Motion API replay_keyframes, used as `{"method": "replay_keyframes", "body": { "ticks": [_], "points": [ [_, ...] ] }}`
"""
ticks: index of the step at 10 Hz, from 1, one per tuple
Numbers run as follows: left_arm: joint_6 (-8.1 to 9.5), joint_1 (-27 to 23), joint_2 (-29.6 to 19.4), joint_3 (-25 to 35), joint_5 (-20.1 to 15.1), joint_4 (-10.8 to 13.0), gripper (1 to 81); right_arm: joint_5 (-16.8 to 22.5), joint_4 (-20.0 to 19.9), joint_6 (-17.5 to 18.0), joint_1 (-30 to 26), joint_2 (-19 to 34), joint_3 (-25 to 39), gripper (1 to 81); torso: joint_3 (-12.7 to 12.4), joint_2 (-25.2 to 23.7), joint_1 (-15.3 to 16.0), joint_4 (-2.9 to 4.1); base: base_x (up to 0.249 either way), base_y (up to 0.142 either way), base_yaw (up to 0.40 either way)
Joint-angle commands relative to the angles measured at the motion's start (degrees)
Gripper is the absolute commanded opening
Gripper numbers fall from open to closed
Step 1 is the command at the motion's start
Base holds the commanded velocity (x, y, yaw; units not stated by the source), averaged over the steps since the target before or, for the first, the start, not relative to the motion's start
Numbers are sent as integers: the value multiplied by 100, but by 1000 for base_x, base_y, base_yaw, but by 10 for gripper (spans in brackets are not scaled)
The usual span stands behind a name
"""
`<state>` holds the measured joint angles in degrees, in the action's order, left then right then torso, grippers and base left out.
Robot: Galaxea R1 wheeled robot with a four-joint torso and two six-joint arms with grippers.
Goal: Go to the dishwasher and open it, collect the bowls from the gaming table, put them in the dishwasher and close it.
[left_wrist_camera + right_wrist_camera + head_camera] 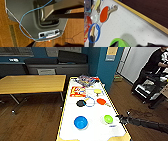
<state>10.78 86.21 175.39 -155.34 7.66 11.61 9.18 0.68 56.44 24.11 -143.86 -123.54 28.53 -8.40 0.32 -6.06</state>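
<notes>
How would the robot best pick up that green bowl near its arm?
Probably by the rim. The green bowl sits flat and open on the white gaming table, so its thin edge is the only graspable part. Its right side is nearest the right gripper and has no other things beside it.

On the white-topped desk [75, 132] two bowls show plainly: one blue bowl [80, 122] at the near left and one green bowl [108, 119] at the near right. Farther along lie one red paddle [101, 101], one yellow paddle [97, 91], one black paddle [80, 103] and one blue ring [89, 101]. One wooden desk [30, 83] stands to the left. One person [156, 62] sits at the far right.
</notes>
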Motion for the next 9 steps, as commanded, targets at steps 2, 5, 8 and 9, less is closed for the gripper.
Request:
{"method": "replay_keyframes", "body": {
  "ticks": [2, 5, 8, 9],
  "points": [
    [21, -29, 32, 22, -379, -27, 811, 66, 29, 25, -877, -153, -290, 811, 0, 0, 0, 0, 0, 0, 0],
    [21, -29, 23, 22, -370, -27, 811, 75, 20, 33, -806, -514, -748, 811, 0, 0, 0, 0, 0, 0, 0],
    [21, -29, 6, 22, -370, -36, 811, 49, 28, 33, -824, -752, -1039, 811, 0, 0, 0, 0, 0, 0, 0],
    [29, -29, 6, 13, -379, -36, 811, 49, 37, 33, -806, -804, -1057, 811, 0, 0, 2, 0, 0, 0, 0]
  ]
}}
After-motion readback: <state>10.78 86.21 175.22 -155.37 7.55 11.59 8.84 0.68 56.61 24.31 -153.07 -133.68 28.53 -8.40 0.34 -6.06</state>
